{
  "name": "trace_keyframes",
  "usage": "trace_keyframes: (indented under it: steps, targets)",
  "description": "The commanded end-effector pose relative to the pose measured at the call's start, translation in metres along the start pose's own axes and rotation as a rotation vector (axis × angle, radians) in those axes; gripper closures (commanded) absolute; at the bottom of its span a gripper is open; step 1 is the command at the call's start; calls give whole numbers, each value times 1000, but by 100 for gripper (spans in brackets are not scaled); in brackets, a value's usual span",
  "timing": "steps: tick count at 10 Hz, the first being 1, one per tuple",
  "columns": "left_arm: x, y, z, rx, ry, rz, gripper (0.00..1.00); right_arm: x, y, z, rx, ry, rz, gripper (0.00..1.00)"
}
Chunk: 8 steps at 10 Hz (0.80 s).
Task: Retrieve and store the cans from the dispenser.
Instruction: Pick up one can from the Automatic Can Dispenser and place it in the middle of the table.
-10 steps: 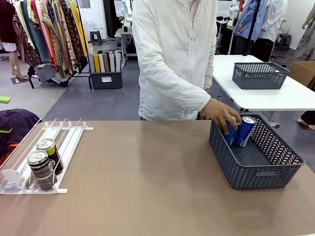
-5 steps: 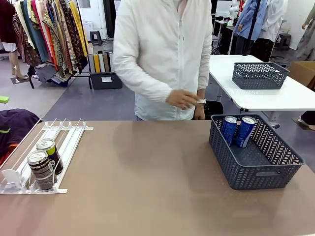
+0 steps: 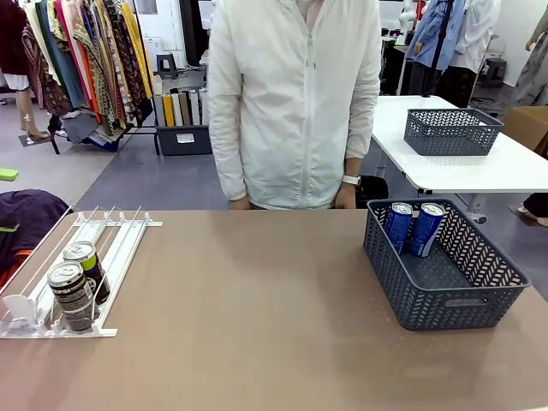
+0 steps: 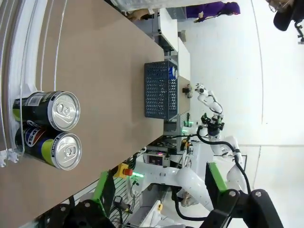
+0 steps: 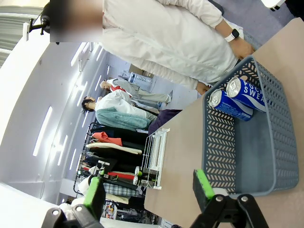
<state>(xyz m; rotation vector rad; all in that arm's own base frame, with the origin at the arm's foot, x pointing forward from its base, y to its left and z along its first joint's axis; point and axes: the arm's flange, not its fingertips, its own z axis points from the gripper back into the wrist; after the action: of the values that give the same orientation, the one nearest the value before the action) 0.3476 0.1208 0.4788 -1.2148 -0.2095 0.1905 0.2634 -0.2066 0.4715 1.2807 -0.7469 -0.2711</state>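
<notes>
moved: person's hand has pulled back from the basket [image 3: 445,287] since a second ago; person [image 3: 295,103] now stands upright at 12 o'clock, arms down at the far bench [image 3: 257,325] edge
stored: two blue cans [image 3: 413,228] lean side by side against the basket's far wall, at about 3 o'clock on the bench
left to fetch: two dark cans [image 3: 75,287] at the low end of the dispenser [image 3: 103,235], about 9 o'clock, one just behind the other, touching or nearly so
step: judged half done; next is pulling the front dark can off the rack
next move needs: a grip round the can body, lifting it clear of the white end stopper, then carrying it across to 3 o'clock
left end effector [image 4: 156,202]: jaws wide, holding nothing, off to the left of the rack, pointing nearly level across the bench
right end effector [image 5: 147,194]: jaws wide apart, empty, just short of the basket's near side
cans: slim metal cylinders, shiny silver pull-tab tops, smooth printed sides; likely slippery
dispenser: flat white wire-and-plastic rack, parallel lanes, sloped down toward the robot
basket: dark grey plastic lattice, rectangular, stiff walls
bench: matte brown, smooth
</notes>
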Motion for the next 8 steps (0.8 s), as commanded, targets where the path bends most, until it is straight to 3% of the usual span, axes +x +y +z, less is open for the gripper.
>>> trace_keyframes:
  steps: [1, 2, 3, 5, 6, 8]
  targets:
    - [0, -32, -23, 187, 49, -85, 0, 3, 3, -2, 25, -19, 6, 0]
    - [-5, -50, -43, 462, 96, -157, 0, 3, 3, -2, 25, -19, 6, 0]
    - [-10, -64, -59, 648, 158, -215, 0, 3, 3, -2, 25, -19, 6, 0]
    - [-13, -74, -85, 1018, 134, -228, 0, 3, 3, -2, 25, -19, 6, 0]
    - [-19, -74, -97, 1173, 118, -261, 0, 3, 3, -2, 25, -19, 6, 0]
    - [-27, -70, -115, 1306, 87, -346, 0, 3, 3, -2, 25, -19, 6, 0]
